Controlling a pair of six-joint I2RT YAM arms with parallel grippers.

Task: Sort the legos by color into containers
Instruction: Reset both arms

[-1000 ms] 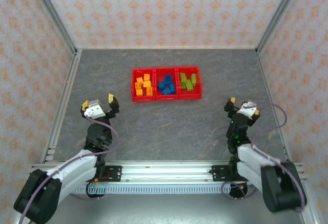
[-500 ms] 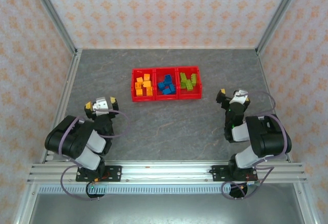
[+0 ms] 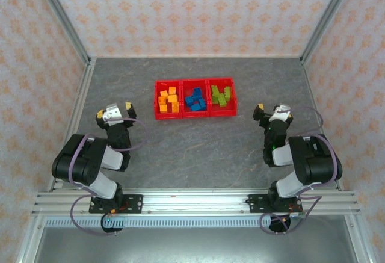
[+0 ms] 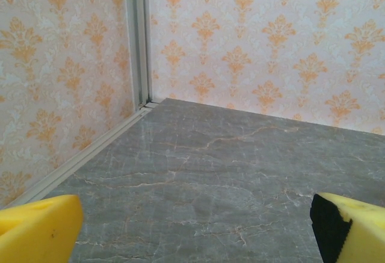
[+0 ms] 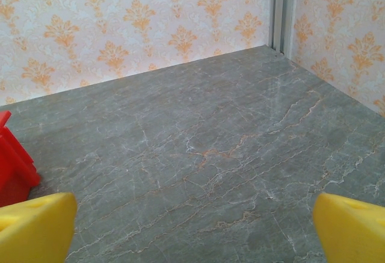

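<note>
Sorting looks complete on the grey bench (image 3: 192,148). The containers (image 3: 195,117), three red bins joined in a row, sit toward twelve o'clock of the bench centre. The legos are split by colour: orange bricks (image 3: 168,100) in the nine o'clock bin, blue bricks (image 3: 194,101) in the middle and lime green bricks (image 3: 220,95) in the three o'clock bin. No loose brick is visible on the stone-patterned surface.

What remains appears to be parking the arms. Done well, that means staying low and wide of the red row so no wrist or cable nudges a bin, and a last look over the bench for a stray brick.

The left pincer (image 3: 113,111) hovers at about eight o'clock from the bins. Its yellow pads (image 4: 36,227) are spread wide with nothing between them. The right pincer (image 3: 274,112) mirrors it at about four o'clock, equally released and empty, with a red bin corner (image 5: 12,167) at the nine o'clock edge of its wrist view. Both arms sit folded over their bases, elbows bunched near the front rail and wrists aimed at the far papered wall (image 3: 192,10).
</note>
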